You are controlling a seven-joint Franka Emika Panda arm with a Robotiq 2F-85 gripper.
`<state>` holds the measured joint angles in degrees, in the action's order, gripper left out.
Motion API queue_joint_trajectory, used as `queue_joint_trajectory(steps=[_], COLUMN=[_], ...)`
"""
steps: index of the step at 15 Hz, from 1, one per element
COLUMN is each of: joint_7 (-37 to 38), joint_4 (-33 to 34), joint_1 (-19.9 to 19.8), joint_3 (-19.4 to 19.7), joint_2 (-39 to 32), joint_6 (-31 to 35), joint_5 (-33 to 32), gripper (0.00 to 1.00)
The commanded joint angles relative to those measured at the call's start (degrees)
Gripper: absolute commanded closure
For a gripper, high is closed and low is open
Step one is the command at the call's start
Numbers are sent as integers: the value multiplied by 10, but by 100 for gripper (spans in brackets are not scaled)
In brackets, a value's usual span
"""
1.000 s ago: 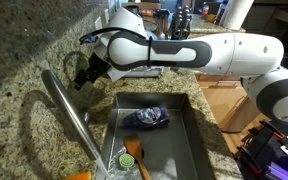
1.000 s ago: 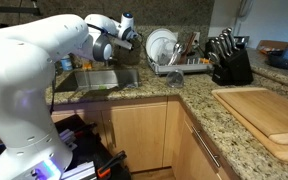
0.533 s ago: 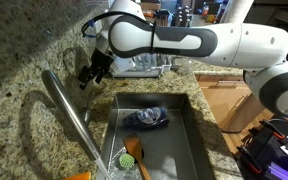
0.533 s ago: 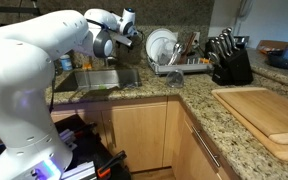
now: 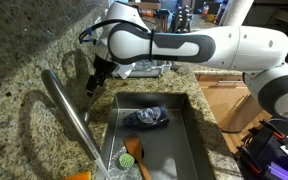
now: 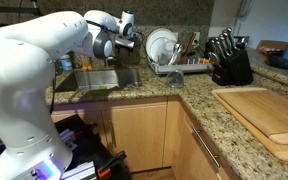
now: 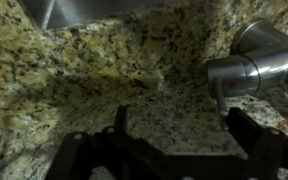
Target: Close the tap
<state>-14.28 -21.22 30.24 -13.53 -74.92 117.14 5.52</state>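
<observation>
The tap shows in an exterior view as a long brushed-steel spout [image 5: 68,108] slanting over the granite counter toward the sink. In the wrist view its steel body [image 7: 252,66] is at the right, with the thin lever [image 7: 220,100] hanging down from it. My gripper [image 5: 93,84] hovers just above the counter beside the tap's body. In the wrist view the gripper [image 7: 181,128] is open and empty. The lever lies just inside the right finger, and whether they touch I cannot tell. In the other exterior view the arm [image 6: 106,40] hides the tap.
The steel sink [image 5: 192,130] holds a blue cloth [image 5: 146,117] and an orange-handled dish brush [image 5: 134,154]. A dish rack [image 6: 193,66], a knife block [image 6: 229,60] and a wooden cutting board [image 6: 269,110] stand on the counter farther along.
My gripper has moved slightly toward the sink and down, closer to the counter, with the wrist turning. The tap and the sink's contents have not moved.
</observation>
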Motion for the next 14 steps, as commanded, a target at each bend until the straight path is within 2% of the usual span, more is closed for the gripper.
queue_joint_trajectory(steps=[1, 4, 6, 8, 14], joint_7=[-50, -73, -35, -29, -47], joint_4=[-8, -16, -21, -13, 2], joint_1=[-2, -12, -19, -27, -20], joint_3=[14, -3, -11, -19, -3], joint_2=[5, 11, 16, 11, -5], joint_6=[9, -20, -67, -103, -78], joint_5=[-18, -2, 15, 30, 13], gripper=[0, 0, 0, 0, 0])
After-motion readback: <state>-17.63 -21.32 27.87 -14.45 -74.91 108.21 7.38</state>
